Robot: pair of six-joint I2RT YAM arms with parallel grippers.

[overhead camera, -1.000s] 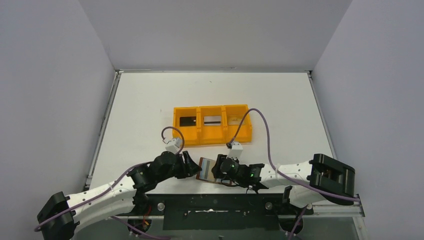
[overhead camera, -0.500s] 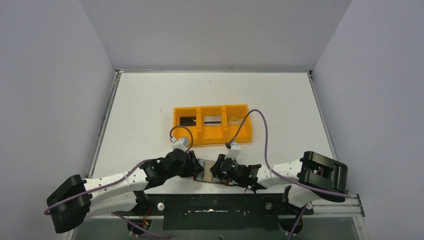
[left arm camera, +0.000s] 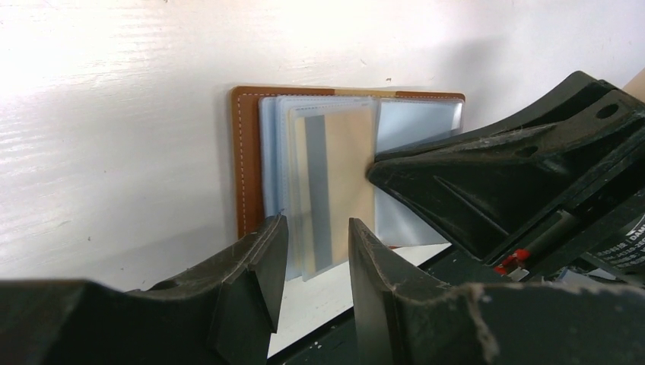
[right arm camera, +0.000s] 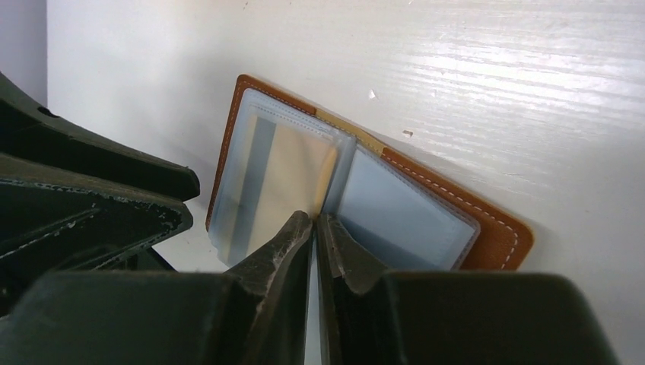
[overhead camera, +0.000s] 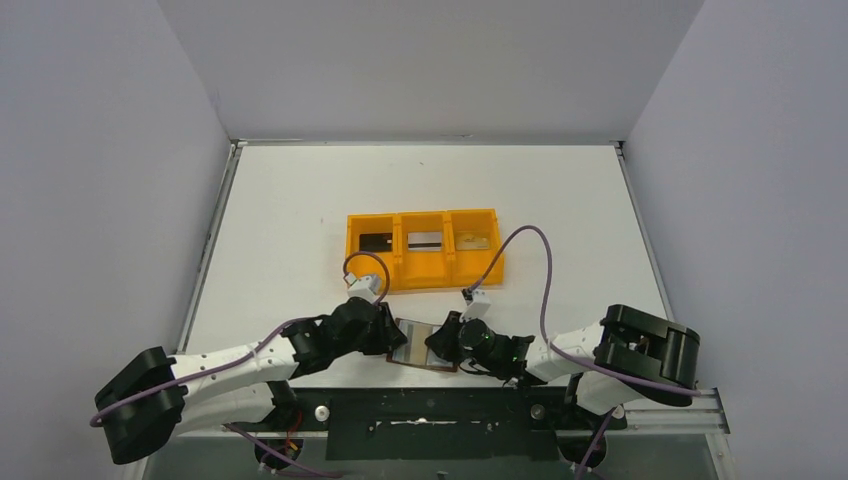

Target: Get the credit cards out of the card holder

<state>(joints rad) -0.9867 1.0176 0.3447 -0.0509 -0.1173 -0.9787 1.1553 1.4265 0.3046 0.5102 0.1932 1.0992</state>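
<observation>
near edge, top view: card holder point(overhead camera: 418, 343) lies open between two low, outstretched arms. left wrist view alone shows the left gripper point(left arm camera: 317, 228) part open, astride the clear sleeves point(left arm camera: 272, 152), gripping nothing; a tan card point(left arm camera: 342, 167) sits in one sleeve. right wrist view: right gripper point(right arm camera: 314, 219) closed to a slit at a sleeve edge, pinch unclear. farther back: black card point(overhead camera: 375, 241), grey card point(overhead camera: 425, 240), gold card point(overhead camera: 474, 240) in the orange tray point(overhead camera: 425, 276).

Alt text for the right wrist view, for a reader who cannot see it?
The right gripper, its fingers nearly together, meets the edge of a clear sleeve holding a tan card with a grey stripe, inside the open brown card holder lying on the white table. The left gripper and its dark fingers fill the frame's left side.
</observation>
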